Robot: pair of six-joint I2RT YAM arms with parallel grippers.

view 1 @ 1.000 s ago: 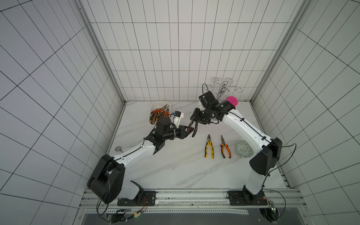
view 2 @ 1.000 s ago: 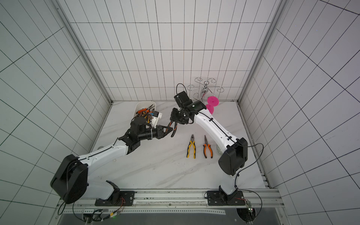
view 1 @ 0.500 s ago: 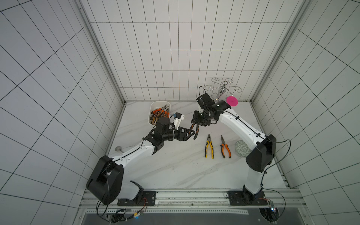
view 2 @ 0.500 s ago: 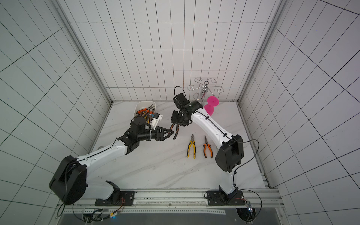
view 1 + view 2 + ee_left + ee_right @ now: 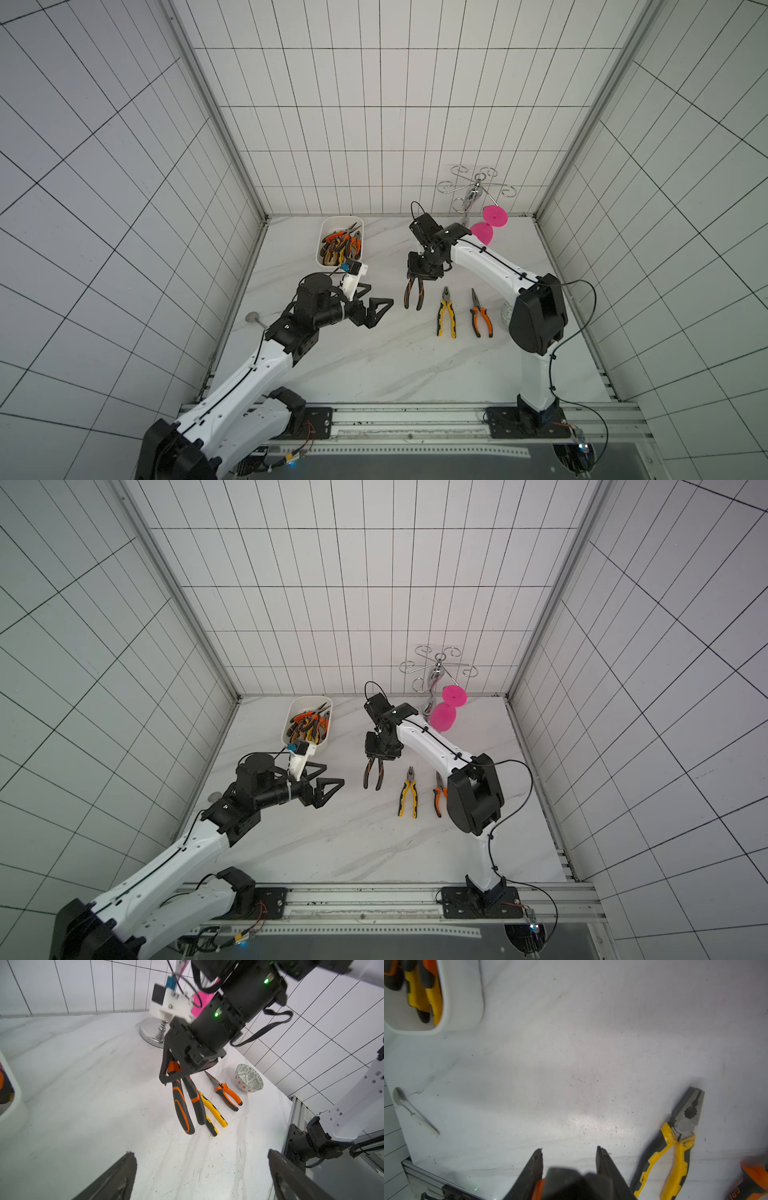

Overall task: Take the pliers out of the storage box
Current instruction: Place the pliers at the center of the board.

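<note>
Above the bench [image 5: 374, 365], beside two laid-out pairs [image 5: 446, 316], hanging from the right pincer [image 5: 417, 280]: orange-and-black pliers [image 5: 182, 1109], clamped near the head, handles down. Nearby, left pincer [image 5: 376, 297] gaping, empty. Probably heavy, rigid, loose-hinged; best pinched near the pivot. Other pliers [image 5: 340, 245] heaped in the storage box [image 5: 322, 232].

The left arm reaches in from its base at the desk's near edge, forearm almost level. The left gripper [image 5: 381, 293] hangs above the left-middle, jaws spread wide, nothing between them. The right arm arches over toward the far edge, wrist bent down. The right gripper [image 5: 419, 277] is clamped on orange-and-black pliers [image 5: 413, 296], whose handles hang below it.
</note>
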